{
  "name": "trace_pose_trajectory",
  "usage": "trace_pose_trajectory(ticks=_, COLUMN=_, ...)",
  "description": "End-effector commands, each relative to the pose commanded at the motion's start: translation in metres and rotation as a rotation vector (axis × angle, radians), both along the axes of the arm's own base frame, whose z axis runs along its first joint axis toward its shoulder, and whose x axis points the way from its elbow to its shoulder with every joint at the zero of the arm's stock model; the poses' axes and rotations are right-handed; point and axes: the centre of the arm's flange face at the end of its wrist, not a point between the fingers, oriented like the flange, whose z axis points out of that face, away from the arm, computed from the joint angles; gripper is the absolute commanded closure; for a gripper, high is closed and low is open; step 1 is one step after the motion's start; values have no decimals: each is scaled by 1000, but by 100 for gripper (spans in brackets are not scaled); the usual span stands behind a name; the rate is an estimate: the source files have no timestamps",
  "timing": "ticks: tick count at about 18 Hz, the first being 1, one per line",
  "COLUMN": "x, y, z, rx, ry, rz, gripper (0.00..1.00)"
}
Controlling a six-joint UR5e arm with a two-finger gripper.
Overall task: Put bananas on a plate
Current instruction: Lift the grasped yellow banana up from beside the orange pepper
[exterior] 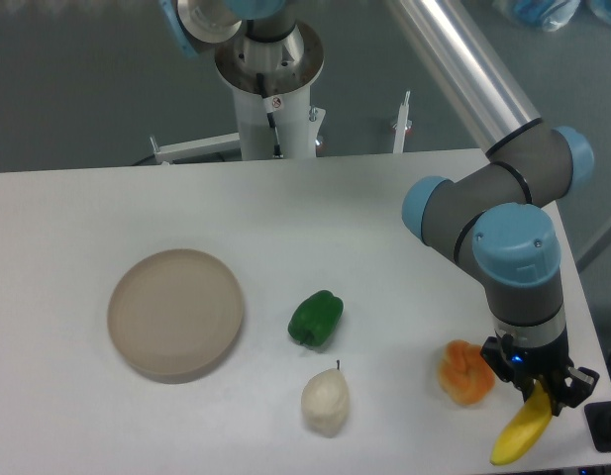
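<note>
Gripper (540,388) low over the near right corner of the tabletop (315,213), pointing straight down from the arm's wrist. Fingers closed on the upper end of the banana (520,430); dark finger parts sit on either side of the fruit's top.

Banana: bright yellow, curved. Long axis runs diagonally, upper end inside the gripper, free end pointing down and toward the near-left, close to the front edge of the tabletop. Cannot tell whether the free tip touches the surface or hangs just above it.

Orange pepper (464,372): just beside the gripper on its left, lumpy, resting on the tabletop. Appears to be close to or touching the gripper housing; contact not clear.

Pear (325,401): whitish, short dark stem upward, well to the left of the gripper, near the front edge.

Green pepper (315,319): left of the gripper and a little farther back than the pear, just behind it.

Plate (176,315): round, beige-tan, low rim, lying flat. Farthest item from the gripper, well apart to the left, beyond both the pear and the green pepper. Nothing on it.
</note>
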Motion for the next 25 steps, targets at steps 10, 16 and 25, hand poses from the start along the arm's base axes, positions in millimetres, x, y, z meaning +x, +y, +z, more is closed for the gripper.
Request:
trace_pose_trajectory(ticks=10, x=1, y=-1, z=-3, rx=5, ry=-15, rz=-2, gripper=67)
trace_pose_trajectory(ticks=16, x=11, y=-8, z=4, rx=3, ry=-34, rz=-3, gripper=67)
trace_pose_trajectory(ticks=25, x=127, y=-42, z=48, rx=79, ry=-246, rz=202, gripper=67)
